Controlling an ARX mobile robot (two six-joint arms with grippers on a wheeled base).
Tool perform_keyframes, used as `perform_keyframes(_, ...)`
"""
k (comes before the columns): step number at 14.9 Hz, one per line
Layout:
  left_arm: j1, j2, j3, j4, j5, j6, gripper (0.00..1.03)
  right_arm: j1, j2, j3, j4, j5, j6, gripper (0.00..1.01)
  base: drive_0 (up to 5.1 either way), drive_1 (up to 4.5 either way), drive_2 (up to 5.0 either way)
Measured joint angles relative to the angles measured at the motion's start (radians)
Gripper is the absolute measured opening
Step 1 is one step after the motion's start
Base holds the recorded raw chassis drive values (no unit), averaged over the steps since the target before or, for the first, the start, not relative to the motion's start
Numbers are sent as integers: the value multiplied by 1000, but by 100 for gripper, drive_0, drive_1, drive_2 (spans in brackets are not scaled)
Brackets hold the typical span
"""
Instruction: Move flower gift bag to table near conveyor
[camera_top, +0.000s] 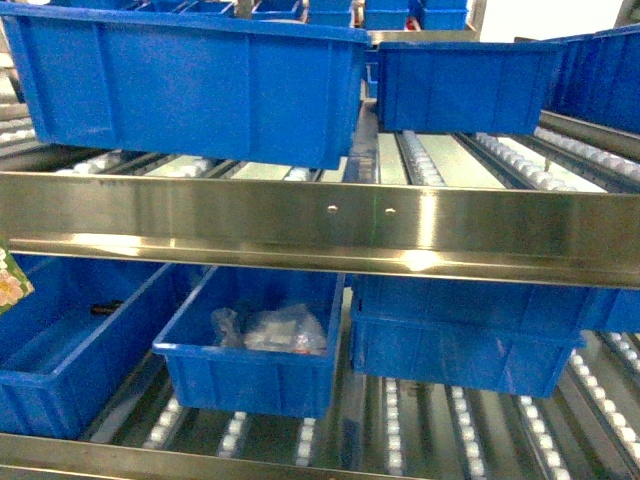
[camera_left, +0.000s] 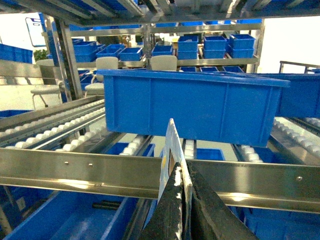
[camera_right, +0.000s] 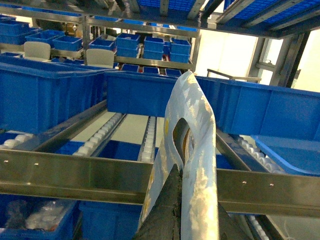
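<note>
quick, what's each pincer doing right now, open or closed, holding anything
Left pincer: closed on a thin edge of the flower gift bag.
Right pincer: closed on the flower gift bag's edge.

In the head view we count two roller levels of the conveyor (camera_top: 320, 225), with three blue bins (camera_top: 190, 85) on the upper level and four bins on the lower level, the two at right stacked one on the other. One lower bin (camera_top: 250, 360) holds clear plastic packets, too bunched for us to count. Across the wrist views we see two grippers, the left gripper (camera_left: 182, 187) and the right gripper (camera_right: 182, 185), and one floral bag (camera_right: 192, 150) whose edge each pinches.
</note>
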Motion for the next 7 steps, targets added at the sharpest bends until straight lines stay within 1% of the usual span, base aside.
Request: perform_keyframes(7, 0, 0, 0, 0, -1, 0, 2, 0, 0, 0, 2, 0, 0, 2, -472, 99, 375)
